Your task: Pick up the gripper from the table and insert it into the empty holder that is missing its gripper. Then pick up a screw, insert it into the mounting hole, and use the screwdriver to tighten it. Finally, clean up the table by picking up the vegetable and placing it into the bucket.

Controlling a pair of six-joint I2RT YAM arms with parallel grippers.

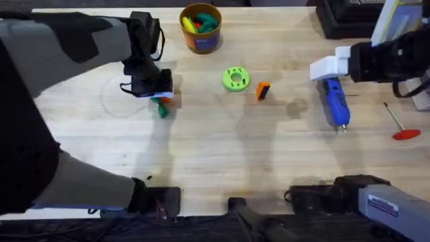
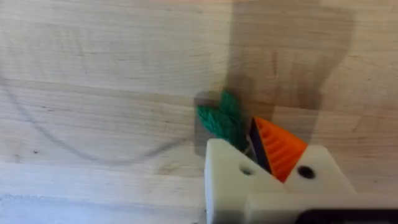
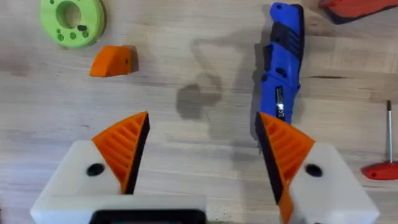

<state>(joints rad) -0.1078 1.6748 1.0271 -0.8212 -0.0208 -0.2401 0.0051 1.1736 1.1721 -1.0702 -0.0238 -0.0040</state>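
Overhead, we see the tabletop (image 1: 222,141) with nothing done: our left claw (image 1: 160,98) seems closed on the vegetable (image 1: 162,109), the open right claw (image 1: 328,69) over the screwdriver (image 1: 335,102), the gripper (image 1: 263,91) unmounted.

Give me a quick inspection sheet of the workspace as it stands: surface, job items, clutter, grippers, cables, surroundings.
Surface: wooden table, a faint ring mark at its left.
Job's things: loose orange gripper lying mid-table; blue screwdriver at right; green vegetable under the left gripper; bucket at the far edge, toys inside.
Clutter: lime-green disc; red-handled rod.
Grippers: left has one orange tip and one bare holder; right gripper open over the screwdriver.
Cables: black cable on the left arm.
Surroundings: dark equipment at far right.
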